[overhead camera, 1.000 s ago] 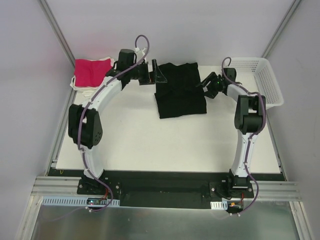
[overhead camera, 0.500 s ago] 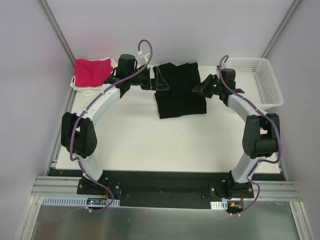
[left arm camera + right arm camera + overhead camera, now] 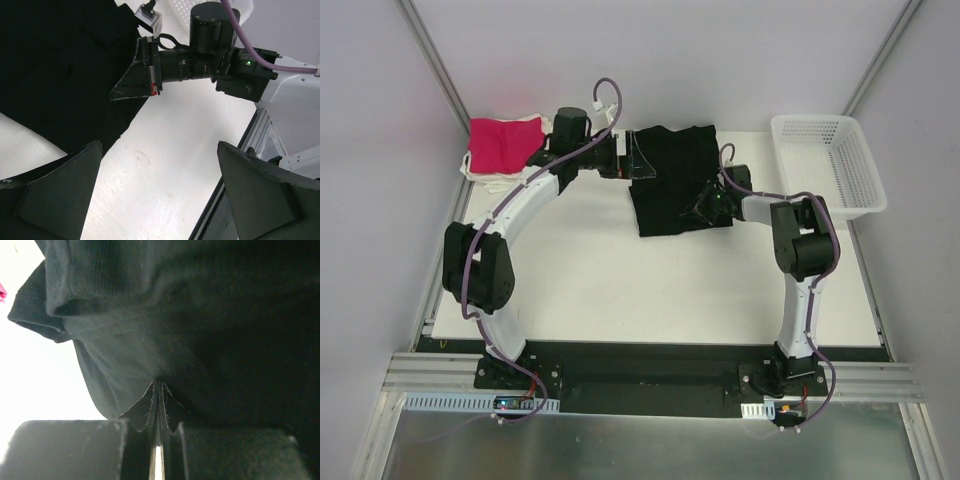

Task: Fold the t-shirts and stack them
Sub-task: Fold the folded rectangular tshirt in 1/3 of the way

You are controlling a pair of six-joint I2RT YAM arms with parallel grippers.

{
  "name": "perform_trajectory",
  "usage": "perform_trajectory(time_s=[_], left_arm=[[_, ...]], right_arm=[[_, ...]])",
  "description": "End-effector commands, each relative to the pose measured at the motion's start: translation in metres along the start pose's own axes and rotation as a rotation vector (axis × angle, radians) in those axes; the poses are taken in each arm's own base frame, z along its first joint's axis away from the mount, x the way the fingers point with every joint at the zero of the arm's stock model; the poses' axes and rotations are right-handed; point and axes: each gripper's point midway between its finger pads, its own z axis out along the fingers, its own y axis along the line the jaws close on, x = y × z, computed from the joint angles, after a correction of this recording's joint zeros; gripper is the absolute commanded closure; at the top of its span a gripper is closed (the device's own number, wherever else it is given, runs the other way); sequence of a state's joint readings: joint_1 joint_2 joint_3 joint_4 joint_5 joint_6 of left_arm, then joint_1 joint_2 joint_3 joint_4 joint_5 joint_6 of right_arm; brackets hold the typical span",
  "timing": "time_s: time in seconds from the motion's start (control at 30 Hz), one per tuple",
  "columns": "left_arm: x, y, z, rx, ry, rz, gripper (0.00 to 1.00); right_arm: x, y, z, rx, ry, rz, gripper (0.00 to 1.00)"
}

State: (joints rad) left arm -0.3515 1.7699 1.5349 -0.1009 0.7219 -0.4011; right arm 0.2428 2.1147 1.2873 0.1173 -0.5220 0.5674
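Note:
The black t-shirt [image 3: 672, 170] lies folded at the back middle of the table. In the right wrist view its cloth [image 3: 200, 315] puckers into my right gripper [image 3: 159, 390], which is shut on the shirt's edge. Seen from above, that right gripper [image 3: 703, 210] is low at the shirt's near right part. My left gripper [image 3: 638, 158] hovers at the shirt's left edge, wide open with only bare table between its fingers [image 3: 60, 190]. The left wrist view shows the black t-shirt [image 3: 60, 75] and the right gripper [image 3: 132, 86]. A magenta-pink t-shirt [image 3: 500, 143] lies on white ones [image 3: 480, 173] at the back left.
A white plastic mesh basket [image 3: 830, 122] stands at the back right corner of the table. Grey walls and metal posts close in the back and sides. The black base rail [image 3: 640, 360] with both arm bases runs along the near edge.
My right gripper has moved from beside the shirt's right edge down onto its near right part and shut on the cloth. The left arm shifted slightly and is still moving, open.

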Motion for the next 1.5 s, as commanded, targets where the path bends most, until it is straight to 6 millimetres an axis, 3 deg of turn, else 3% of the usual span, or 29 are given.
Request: perform_trajectory(time_s=[0.0,0.17,0.2,0.27,0.3,0.33,0.4,0.43,0.5,0.53,0.57,0.67,0.83,0.9,0.97,1.0,1.07,1.1,1.27,1.47], left_arm=[[-0.031,-0.006,-0.012,0.045,-0.063,0.068,0.02],[-0.055,0.001,-0.026,0.045,-0.108,0.059,0.02],[-0.062,0.000,-0.029,0.049,-0.119,0.065,0.02],[-0.069,-0.002,-0.034,0.055,-0.134,0.071,0.01],[-0.075,-0.001,-0.038,0.055,-0.146,0.074,0.02],[-0.077,-0.001,-0.040,0.058,-0.148,0.074,0.02],[-0.082,0.002,-0.043,0.055,-0.157,0.073,0.01],[-0.083,0.003,-0.044,0.052,-0.160,0.070,0.01],[-0.083,0.005,-0.045,0.052,-0.159,0.065,0.02],[-0.082,0.006,-0.045,0.052,-0.158,0.064,0.01],[-0.082,0.006,-0.045,0.053,-0.158,0.066,0.01],[-0.079,0.007,-0.044,0.058,-0.149,0.059,0.01],[-0.073,0.009,-0.042,0.072,-0.142,0.040,0.01],[-0.071,0.006,-0.043,0.080,-0.142,0.041,0.01],[-0.070,0.005,-0.043,0.085,-0.139,0.040,0.01],[-0.071,0.005,-0.043,0.089,-0.139,0.038,0.01],[-0.066,0.008,-0.041,0.089,-0.130,0.028,0.01],[-0.065,0.008,-0.040,0.090,-0.131,0.021,0.01],[-0.059,0.012,-0.038,0.088,-0.119,0.007,0.01],[-0.064,0.012,-0.037,0.095,-0.122,0.023,0.01]], right_arm=[[-0.019,0.033,-0.001,-0.107,-0.044,-0.024,0.99],[0.008,0.016,-0.007,-0.100,-0.024,0.041,0.99],[0.023,0.000,-0.009,-0.074,-0.010,0.060,0.99],[0.031,0.000,-0.021,-0.070,-0.026,0.064,0.99],[0.048,-0.015,-0.024,-0.044,-0.006,0.086,0.99],[0.048,-0.008,-0.033,-0.060,-0.024,0.081,0.99],[0.057,-0.014,-0.040,-0.050,-0.030,0.102,0.99],[0.069,-0.024,-0.043,-0.030,-0.014,0.120,0.99],[0.079,-0.018,-0.053,-0.043,-0.011,0.114,0.99],[0.093,-0.028,-0.056,-0.021,0.007,0.124,0.99],[0.096,-0.020,-0.063,-0.038,0.001,0.111,0.99],[0.110,-0.026,-0.071,-0.022,0.008,0.114,0.99],[0.100,-0.004,-0.080,-0.066,-0.012,0.081,0.99],[0.087,0.017,-0.085,-0.094,-0.030,0.055,0.99],[0.078,0.023,-0.086,-0.077,-0.044,0.023,0.99],[0.065,0.038,-0.088,-0.099,-0.071,-0.008,0.99],[0.055,0.037,-0.081,-0.072,-0.078,-0.033,0.99],[0.045,0.047,-0.078,-0.085,-0.089,-0.052,0.99],[0.030,0.034,-0.047,-0.048,-0.064,-0.035,0.99],[0.024,0.027,-0.032,-0.033,-0.052,-0.015,0.99]])
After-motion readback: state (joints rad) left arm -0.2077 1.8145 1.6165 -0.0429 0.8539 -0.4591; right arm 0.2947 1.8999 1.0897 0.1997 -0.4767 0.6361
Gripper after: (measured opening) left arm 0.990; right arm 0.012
